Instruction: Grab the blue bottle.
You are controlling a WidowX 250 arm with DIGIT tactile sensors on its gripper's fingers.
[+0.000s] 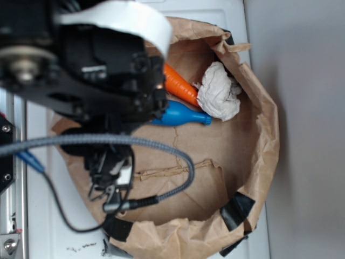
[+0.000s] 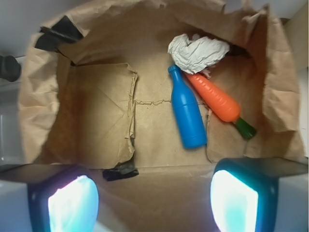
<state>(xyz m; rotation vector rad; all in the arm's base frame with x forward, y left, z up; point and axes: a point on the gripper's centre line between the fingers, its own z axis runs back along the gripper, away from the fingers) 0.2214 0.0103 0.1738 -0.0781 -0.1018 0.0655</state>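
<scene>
The blue bottle [image 2: 187, 116] lies flat on the floor of an open brown paper bag [image 2: 96, 125], ahead of the end effector [image 2: 152, 200] and a little toward its right finger, clear of both fingers. In the wrist view its narrow neck points away from the end effector and its wide base is the nearer end. The end effector is spread wide, its two fingers [image 2: 72, 203] at the lower corners of the wrist view with nothing between them but bare bag paper; it holds nothing. Just to the right of the bottle lies an orange carrot [image 2: 215, 99] with a green top, angled so that its tip comes close to the bottle's neck while the green end points toward the right finger; bottle and carrot are side by side, perhaps touching near the shoulder, though this is hard to tell. Beyond both, at the far end of the bag, sits a crumpled white paper wad [image 2: 198, 50] touching the carrot's tip. In the exterior view the black arm [image 1: 91, 70] covers the bottle's base, and the bag stands on a white desk [image 1: 38, 216].
</scene>
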